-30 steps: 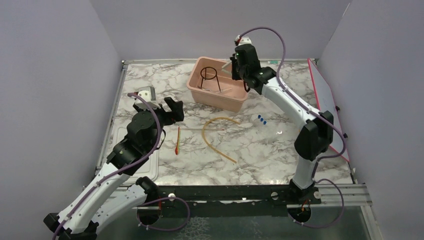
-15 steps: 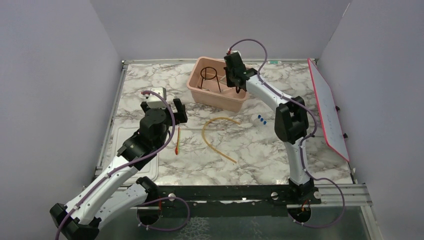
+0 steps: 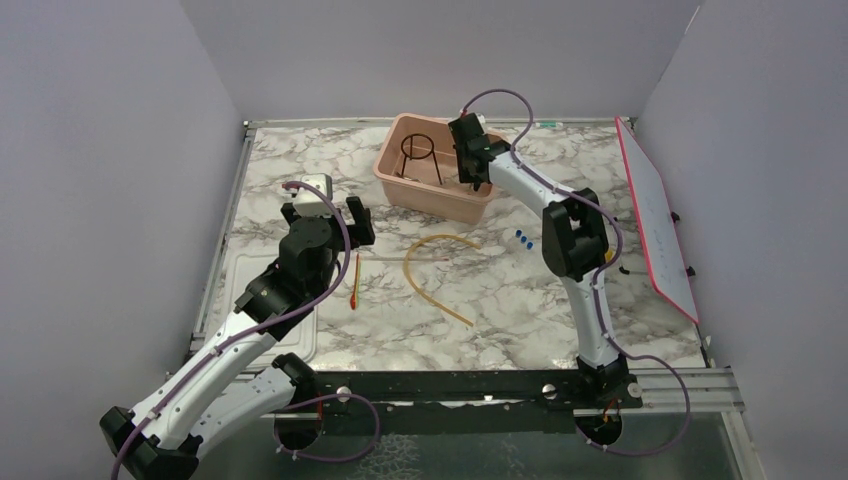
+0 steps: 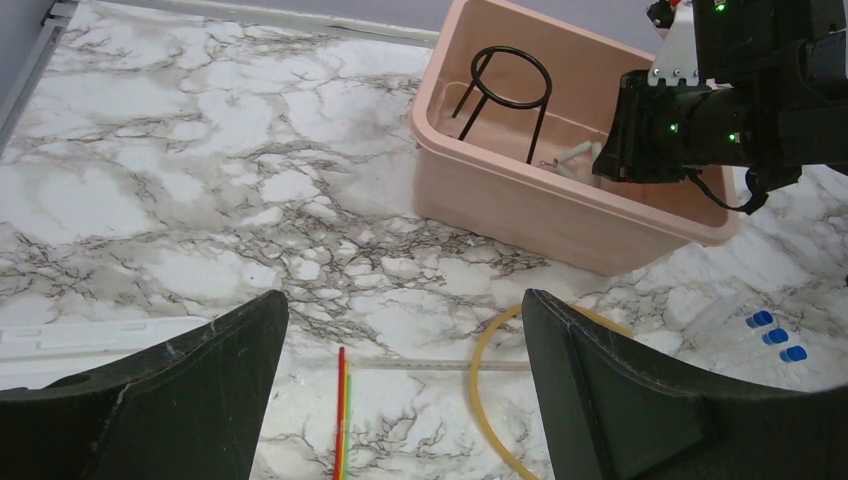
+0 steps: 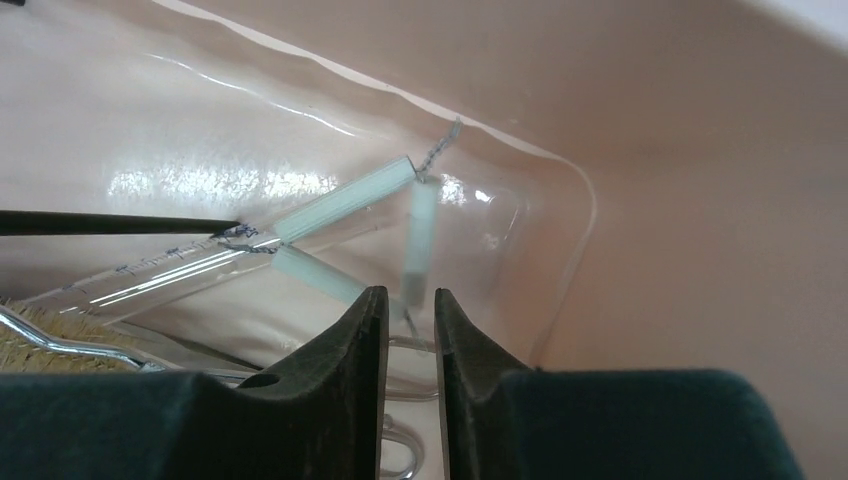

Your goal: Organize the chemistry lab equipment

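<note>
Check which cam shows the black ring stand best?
Left wrist. The black ring stand stands upright inside the pink tub, with ring and legs large and unblocked. Top external shows it whole but small. Right wrist catches only a thin black bar at the left edge, likely one leg.

Ring stand (image 3: 420, 155): black wire, upright on its legs inside the pink tub (image 3: 430, 200), at 12 o'clock on the table (image 3: 520, 310).
Clay triangle (image 5: 372, 232): three white tubes strung on twisted wire, down at the tub floor, at the stand's 3 o'clock.
Rubber tube (image 3: 407, 265): tan, hook-curved, lying mid-table.
Rod (image 3: 355, 280): thin, red-orange, at the tube's 9 o'clock, laid 12-to-6.
Blue pieces (image 3: 524, 238): three, clustered at the tube's 2 o'clock.
</note>
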`<state>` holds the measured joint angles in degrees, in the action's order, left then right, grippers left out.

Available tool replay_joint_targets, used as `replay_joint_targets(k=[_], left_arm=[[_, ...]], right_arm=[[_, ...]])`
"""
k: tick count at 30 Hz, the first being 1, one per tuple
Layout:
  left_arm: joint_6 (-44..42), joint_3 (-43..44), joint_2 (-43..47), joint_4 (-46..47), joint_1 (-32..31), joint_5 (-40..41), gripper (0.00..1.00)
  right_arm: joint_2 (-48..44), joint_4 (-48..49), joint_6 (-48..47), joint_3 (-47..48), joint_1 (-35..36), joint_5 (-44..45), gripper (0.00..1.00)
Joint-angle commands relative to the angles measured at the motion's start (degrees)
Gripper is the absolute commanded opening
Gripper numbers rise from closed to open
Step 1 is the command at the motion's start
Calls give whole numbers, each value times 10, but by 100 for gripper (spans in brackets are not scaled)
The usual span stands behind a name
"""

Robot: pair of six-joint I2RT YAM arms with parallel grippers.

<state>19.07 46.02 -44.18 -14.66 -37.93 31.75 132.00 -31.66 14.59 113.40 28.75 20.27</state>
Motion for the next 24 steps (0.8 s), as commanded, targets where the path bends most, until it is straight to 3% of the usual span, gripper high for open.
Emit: replay_joint_targets(k=[1, 12, 24], left_arm=[[-5, -7, 2, 16, 4, 1, 90], [-5, -5, -6, 14, 8, -9, 90], [4, -15, 6, 9, 8, 17, 90]], right_arm=[[-40, 16, 3, -11, -3, 5, 29], [-181, 24, -9, -62, 11, -42, 37], [-395, 72, 63, -313, 139, -73, 37]])
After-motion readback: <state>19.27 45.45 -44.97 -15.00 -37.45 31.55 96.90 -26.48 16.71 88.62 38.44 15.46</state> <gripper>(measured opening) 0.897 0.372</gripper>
